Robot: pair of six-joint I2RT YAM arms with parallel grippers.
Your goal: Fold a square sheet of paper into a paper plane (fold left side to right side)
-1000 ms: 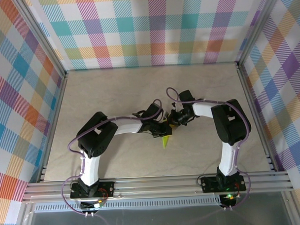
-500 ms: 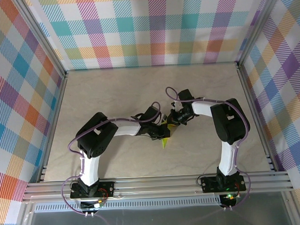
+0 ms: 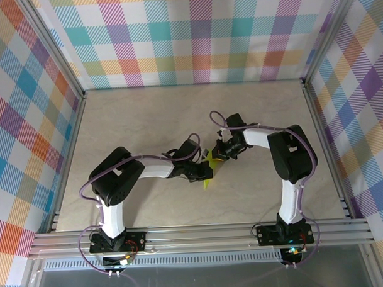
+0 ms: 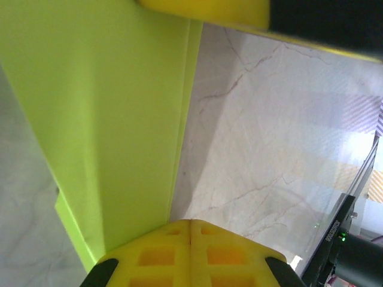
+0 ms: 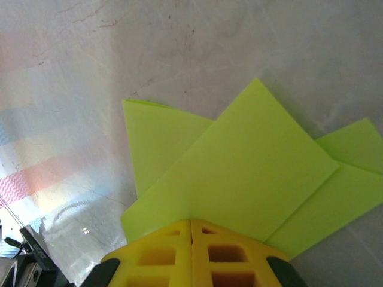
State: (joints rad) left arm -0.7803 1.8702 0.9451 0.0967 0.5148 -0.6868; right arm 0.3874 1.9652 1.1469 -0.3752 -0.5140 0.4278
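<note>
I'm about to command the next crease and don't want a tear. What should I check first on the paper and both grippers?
1. Flatness: the folded paper stands partly raised off the table: not ok.
2. Closure: the right gripper is shut, tips over the paper: ok.
3. Closure: the left gripper is shut, beside the paper's long edge: ok.
4. Room between the two grippers: they nearly meet in the top view: not ok.
5. Crease pressed sharp: cannot tell.

Both arms bend inward, with the left gripper (image 3: 203, 172) and right gripper (image 3: 221, 153) close together at centre frame. In each wrist view the yellow fingers (image 4: 173, 236) sit pressed together at the bottom edge.
</note>
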